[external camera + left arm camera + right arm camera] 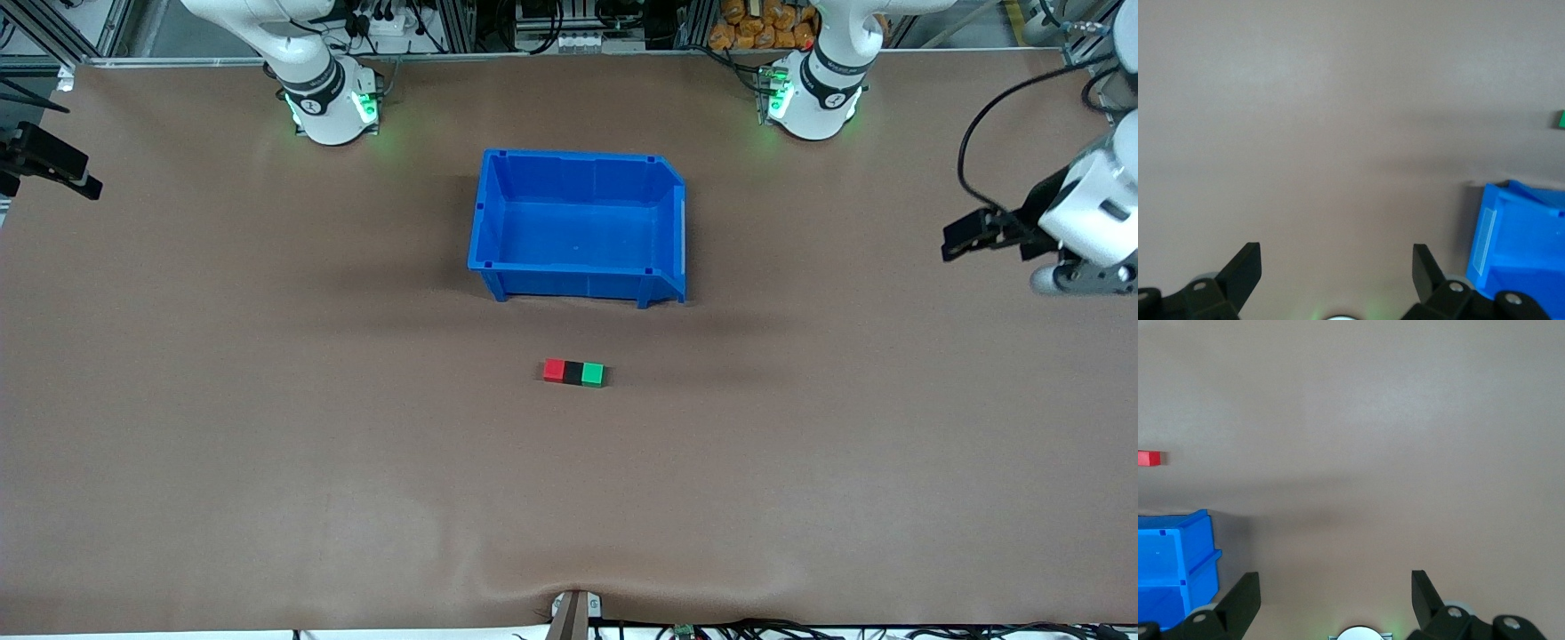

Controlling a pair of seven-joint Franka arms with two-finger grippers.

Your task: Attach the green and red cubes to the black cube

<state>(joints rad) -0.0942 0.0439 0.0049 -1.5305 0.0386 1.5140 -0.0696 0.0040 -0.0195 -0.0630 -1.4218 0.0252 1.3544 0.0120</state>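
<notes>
The red cube [554, 370], the black cube [573, 372] and the green cube [592, 373] lie touching in one row on the brown table, black in the middle, nearer to the front camera than the blue bin. My left gripper [1337, 267] is open and empty, up over the table's edge at the left arm's end [1071, 262]. An edge of the green cube [1561, 118] shows in its view. My right gripper [1335, 587] is open and empty, over the edge at the right arm's end [40, 160]. The red cube [1149, 458] shows in its view.
An empty blue bin [487, 213] stands mid-table, between the arm bases and the cubes. It also shows in the left wrist view [1525, 233] and the right wrist view [1171, 567]. A small clamp [573, 609] sits at the table's near edge.
</notes>
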